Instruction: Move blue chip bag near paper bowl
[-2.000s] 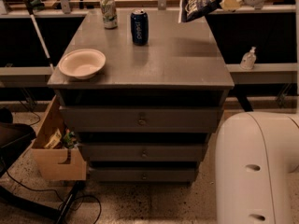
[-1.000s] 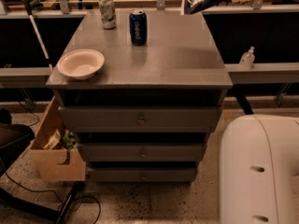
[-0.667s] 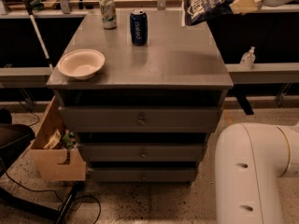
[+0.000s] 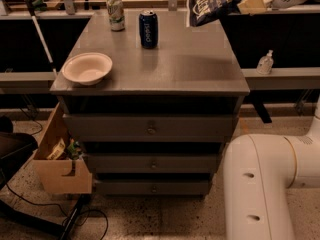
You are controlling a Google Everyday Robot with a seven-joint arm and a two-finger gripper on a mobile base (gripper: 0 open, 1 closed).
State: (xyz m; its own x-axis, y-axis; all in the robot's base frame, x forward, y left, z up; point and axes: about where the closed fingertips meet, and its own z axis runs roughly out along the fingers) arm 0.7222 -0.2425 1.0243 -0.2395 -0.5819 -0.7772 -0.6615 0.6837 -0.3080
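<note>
Above the far right corner of the grey cabinet (image 4: 195,66), the gripper (image 4: 248,4) is pinching the right edge of the blue chip bag (image 4: 210,6), which hangs tilted and clear of the cabinet top. On the cabinet's front left corner sits the paper bowl (image 4: 87,68), well apart from the bag. Toward the cabinet's rear stand a blue soda can (image 4: 148,29) and, left of it, a pale can (image 4: 116,13), both upright.
</note>
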